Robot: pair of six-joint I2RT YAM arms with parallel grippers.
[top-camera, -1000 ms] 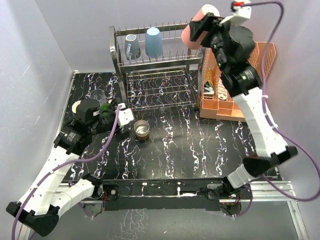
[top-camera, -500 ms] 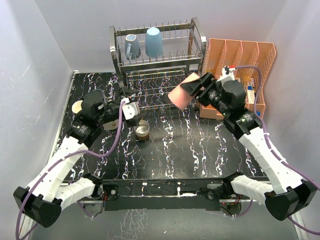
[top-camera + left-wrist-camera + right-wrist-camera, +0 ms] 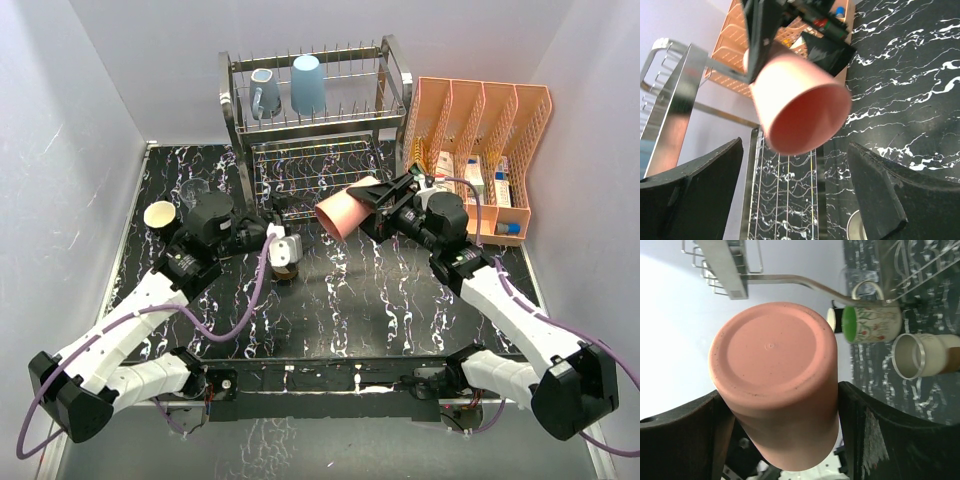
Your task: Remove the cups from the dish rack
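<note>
Top external view: the right gripper (image 3: pixel 370 203) is clamped on a pink cup (image 3: pixel 338 212), holding it tilted on its side, with the open mouth pointing toward the left gripper (image 3: pixel 796 165). The left gripper's fingers are spread wide with nothing between them, facing the cup's mouth. A metal cup (image 3: pixel 286 262) stands on the table (image 3: pixel 380 290) just beside the left gripper. Beyond both grippers, the dish rack (image 3: pixel 320 120) holds a blue cup (image 3: pixel 307 84) and a grey-blue mug (image 3: pixel 265 93) on its upper tier. A cream cup (image 3: pixel 160 214) and a clear glass (image 3: pixel 194 190) sit left of the left arm.
</note>
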